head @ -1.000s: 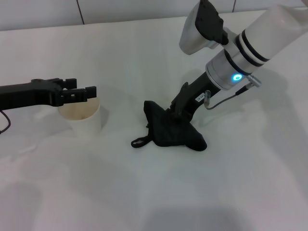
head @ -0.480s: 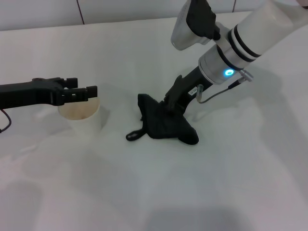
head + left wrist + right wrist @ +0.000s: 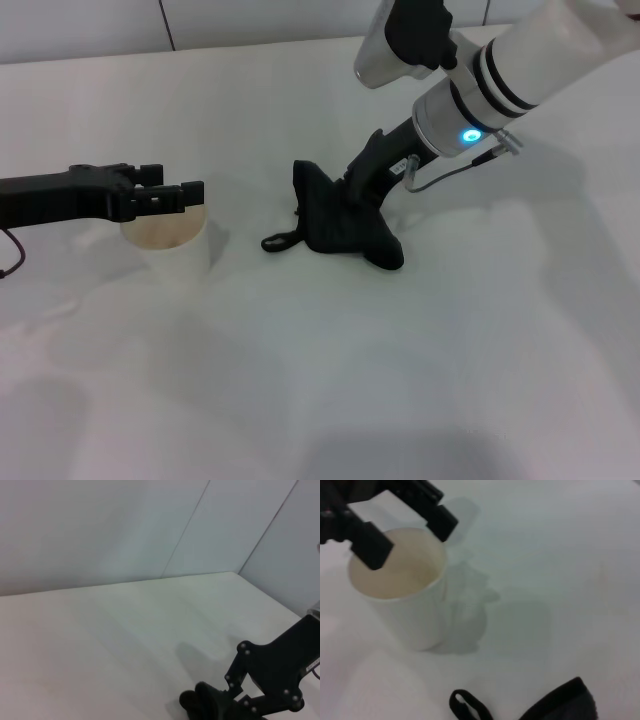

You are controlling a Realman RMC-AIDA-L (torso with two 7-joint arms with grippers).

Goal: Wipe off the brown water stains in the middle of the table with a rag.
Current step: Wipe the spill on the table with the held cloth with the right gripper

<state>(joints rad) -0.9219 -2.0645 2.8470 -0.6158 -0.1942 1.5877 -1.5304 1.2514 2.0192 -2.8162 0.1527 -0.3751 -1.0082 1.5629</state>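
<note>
The black rag point(image 3: 340, 228) lies crumpled in the middle of the white table point(image 3: 420, 380), with a small loop point(image 3: 280, 241) sticking out toward the cup. My right gripper point(image 3: 357, 203) is pressed down into the rag and shut on it. The left wrist view shows the same gripper point(image 3: 235, 700) on the rag point(image 3: 200, 706). The rag's edge also shows in the right wrist view point(image 3: 560, 702). No brown stain is visible; it is hidden or out of view. My left gripper point(image 3: 180, 182) hangs open just above the cup's rim, at the left.
A white paper cup point(image 3: 168, 240) stands upright left of the rag, a hand's width from the loop. In the right wrist view the cup point(image 3: 405, 600) sits under the open left fingers point(image 3: 370, 545). A tiled wall runs behind the table's far edge.
My right gripper has dragged the rag away from me and slightly left across the table. The left arm and the cup have not moved.
</note>
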